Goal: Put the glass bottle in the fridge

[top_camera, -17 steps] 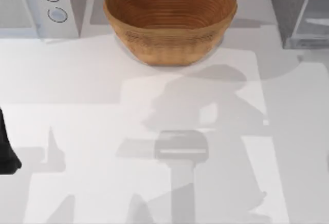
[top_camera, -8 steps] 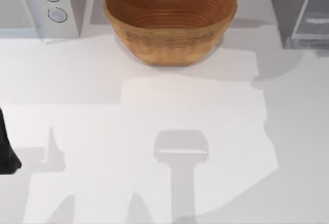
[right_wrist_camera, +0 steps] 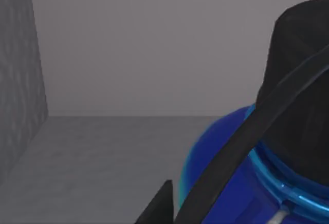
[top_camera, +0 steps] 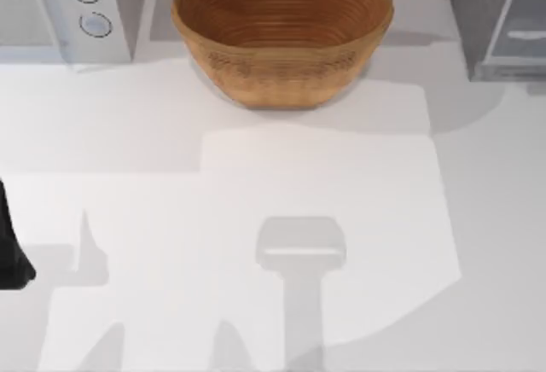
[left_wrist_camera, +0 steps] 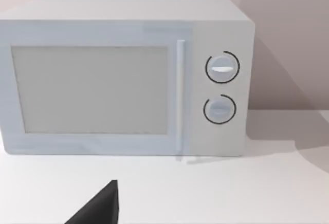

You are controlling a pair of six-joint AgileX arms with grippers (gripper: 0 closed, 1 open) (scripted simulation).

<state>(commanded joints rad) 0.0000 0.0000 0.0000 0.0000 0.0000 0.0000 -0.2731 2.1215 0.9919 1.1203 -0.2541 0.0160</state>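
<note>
The right gripper (right_wrist_camera: 163, 203) shows as one dark fingertip beside the glass bottle (right_wrist_camera: 241, 172), and whether it grips the bottle or has let go I cannot tell. The bottle, deep blue at the shoulder with a black round cap and a thin dark loop across it, sits inside a dark grey cavity, seemingly the fridge (top_camera: 495, 22) at the worktop's (top_camera: 256, 184) far right, so placement looks nearly done; next comes a clean release and a straight retreat. The left arm (top_camera: 10, 252) sits parked at the worktop's left edge, facing the white box with two dials (left_wrist_camera: 128, 80).
</note>
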